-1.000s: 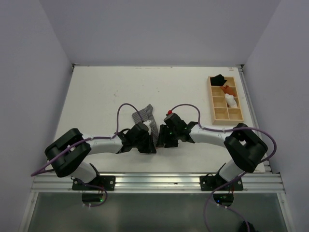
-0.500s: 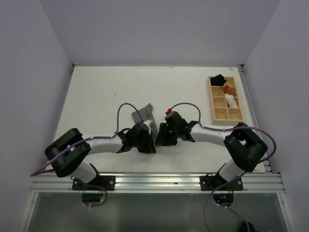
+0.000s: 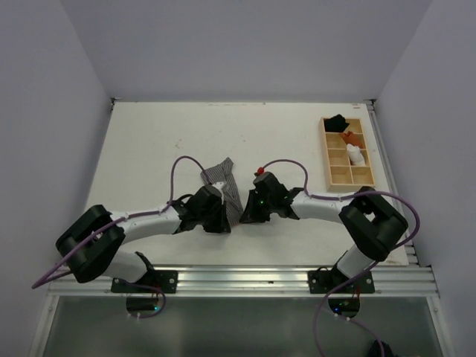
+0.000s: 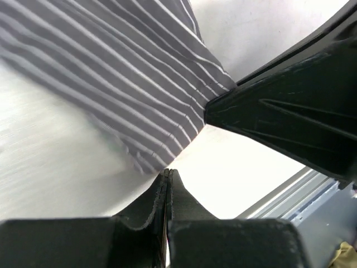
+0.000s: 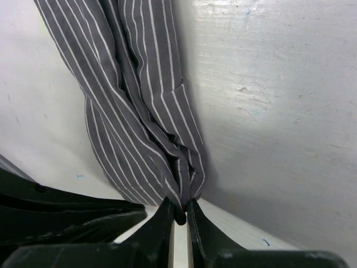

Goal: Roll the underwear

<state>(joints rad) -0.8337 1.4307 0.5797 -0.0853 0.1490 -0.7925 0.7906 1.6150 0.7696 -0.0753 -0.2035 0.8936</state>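
The underwear [image 3: 220, 175] is a grey cloth with fine white stripes, lying mid-table and stretched toward the near edge between both arms. In the right wrist view its bunched lower end [image 5: 150, 128] is pinched in my right gripper [image 5: 179, 215], whose jaws stand almost together on the cloth. In the left wrist view my left gripper [image 4: 168, 174] is shut, with a corner of the underwear [image 4: 134, 84] meeting its tips. The two grippers, left [image 3: 225, 223] and right [image 3: 242, 216], sit close side by side at the cloth's near end.
A wooden tray [image 3: 325, 152] with compartments stands at the right back, holding a black bundle [image 3: 336, 121], an orange bundle [image 3: 352, 138] and a white bundle [image 3: 356, 155]. A metal rail [image 3: 238, 277] runs along the near edge. White walls close in the table.
My right gripper has closed on the cloth's end. The left arm has stretched forward, and both grippers and the underwear have shifted slightly to the left.
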